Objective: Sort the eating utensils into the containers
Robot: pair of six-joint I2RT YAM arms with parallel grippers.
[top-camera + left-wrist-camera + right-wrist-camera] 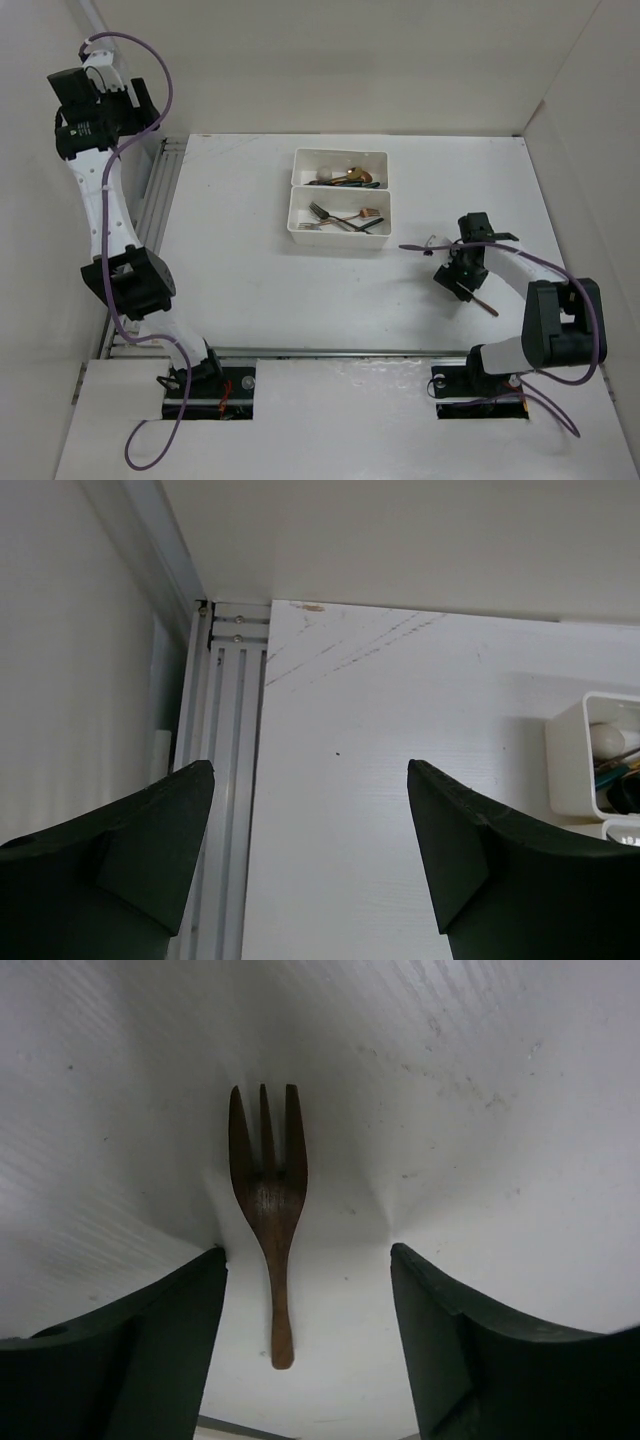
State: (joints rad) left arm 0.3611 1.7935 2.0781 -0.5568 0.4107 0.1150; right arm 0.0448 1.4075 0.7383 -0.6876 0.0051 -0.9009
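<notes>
Right wrist view gives you the relation that matters: the fork (268,1195) lies flat on the tabletop (240,280) between the fingers (150,1340) of the right end effector (308,1258), its long axis running straight away from the camera, tines at the far end and handle tip at the near end. The fingers stand wide on either side and touch nothing — the bare surface shows on both flanks of the handle. The fork sits a little off centre, nearer the finger on the left of that view, so expect that one to meet the handle first and nudge it across as you close. The closing line crosses the handle's narrow width, which looks like the right way to take something this slim.

From above, the fork is on the right side of the tabletop, just under the right arm's wrist, with one end poking out toward the near right. The two joined white trays (291,210) sit well apart from it, toward the far middle; the nearer one holds forks, the farther one gold and dark-handled pieces too small to tell apart.

Your left end effector (310,770) is also wide with nothing between its fingers, hanging over the far left edge of the tabletop — much farther from this fork, so the pick is for the right arm.
</notes>
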